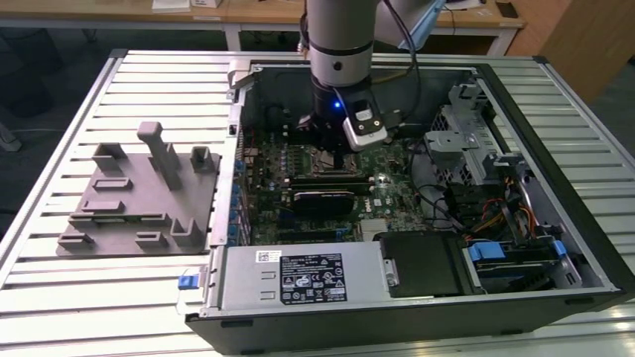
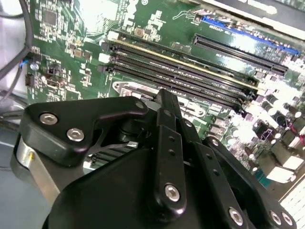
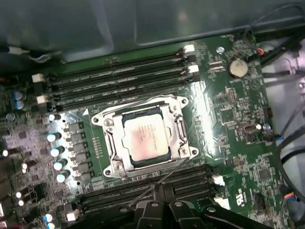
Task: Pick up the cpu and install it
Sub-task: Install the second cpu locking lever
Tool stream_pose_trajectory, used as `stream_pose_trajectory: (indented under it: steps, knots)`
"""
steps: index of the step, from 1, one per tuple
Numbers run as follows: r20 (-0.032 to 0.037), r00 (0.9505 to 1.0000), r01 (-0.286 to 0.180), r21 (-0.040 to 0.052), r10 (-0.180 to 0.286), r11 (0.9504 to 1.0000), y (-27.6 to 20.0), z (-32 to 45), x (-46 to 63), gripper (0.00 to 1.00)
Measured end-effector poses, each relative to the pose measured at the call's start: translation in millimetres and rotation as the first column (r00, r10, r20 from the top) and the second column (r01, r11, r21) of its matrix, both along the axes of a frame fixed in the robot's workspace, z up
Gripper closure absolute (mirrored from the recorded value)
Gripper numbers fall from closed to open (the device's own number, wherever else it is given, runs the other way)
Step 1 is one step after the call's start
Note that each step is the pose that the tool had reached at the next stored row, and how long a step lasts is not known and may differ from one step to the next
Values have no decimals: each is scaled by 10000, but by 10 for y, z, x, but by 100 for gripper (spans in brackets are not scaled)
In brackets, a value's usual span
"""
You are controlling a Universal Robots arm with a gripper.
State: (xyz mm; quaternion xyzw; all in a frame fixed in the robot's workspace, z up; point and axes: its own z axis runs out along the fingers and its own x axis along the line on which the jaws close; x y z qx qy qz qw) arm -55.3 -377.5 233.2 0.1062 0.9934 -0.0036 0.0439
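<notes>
CPU seated in the motherboard socket.
Your gripper hovers just above; it's shut and empty, so check the chip lies flat.

The cpu is a small flat square chip with a pale silvery top that catches the light, faint print across it, and a thin darker rim. In the first wrist view it lies flat, face up, seated inside the metal-framed socket on the green motherboard. The socket's bright frame surrounds it on all sides, with a narrow dark gap between chip and frame. Its edges run parallel to the frame's. It sits between two banks of long black memory slots, one on either side of the socket.
</notes>
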Motion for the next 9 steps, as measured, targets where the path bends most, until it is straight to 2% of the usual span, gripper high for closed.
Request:
stream_pose_trajectory:
  steps: [5,9]
  knots:
    - [-17,9965,-833,2,833,9965,0,-27,0,89]
    - [-22,9939,-1100,0,1100,9939,-3,-56,-60,89]
